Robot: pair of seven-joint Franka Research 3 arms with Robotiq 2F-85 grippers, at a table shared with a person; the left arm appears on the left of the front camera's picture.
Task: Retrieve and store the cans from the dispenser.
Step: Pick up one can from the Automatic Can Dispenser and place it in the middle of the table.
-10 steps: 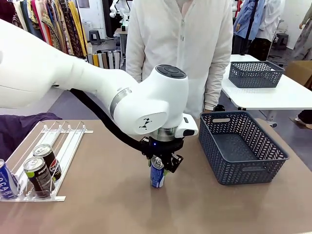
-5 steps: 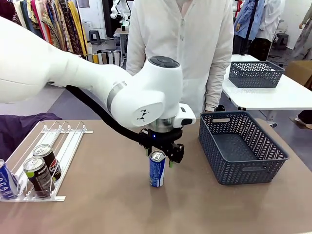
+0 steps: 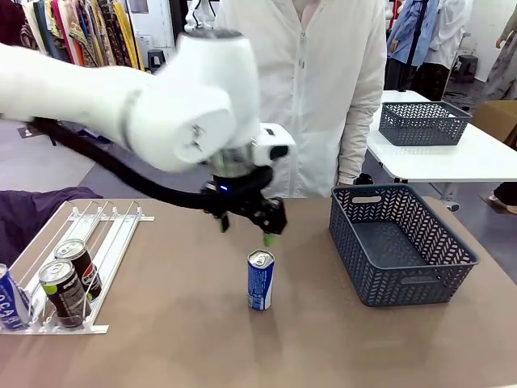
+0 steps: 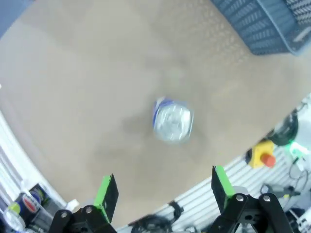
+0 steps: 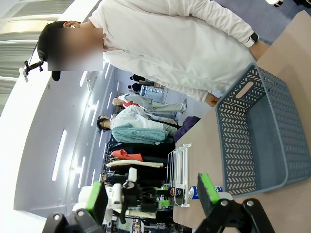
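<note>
Lifting away from a moment ago, the left gripper [image 3: 247, 226] is hovering wide open and empty over the blue can [image 3: 260, 280] standing between dispenser [image 3: 119, 236] and basket [image 3: 355, 242], so it's best going straight up before swinging back, not clipping it.

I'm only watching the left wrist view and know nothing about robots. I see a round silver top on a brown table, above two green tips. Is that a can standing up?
Observer: Yes. The blue can stands upright on the table, with the left gripper open above it, not touching.
Operator: I see a corner of a basket. Anything inside?
Observer: No, the basket looks empty. It sits to the can's right, apart from it.
Operator: Any more cans?
Observer: Three at the low end of the rack on the table's left: two black cans and a second blue can.
</note>
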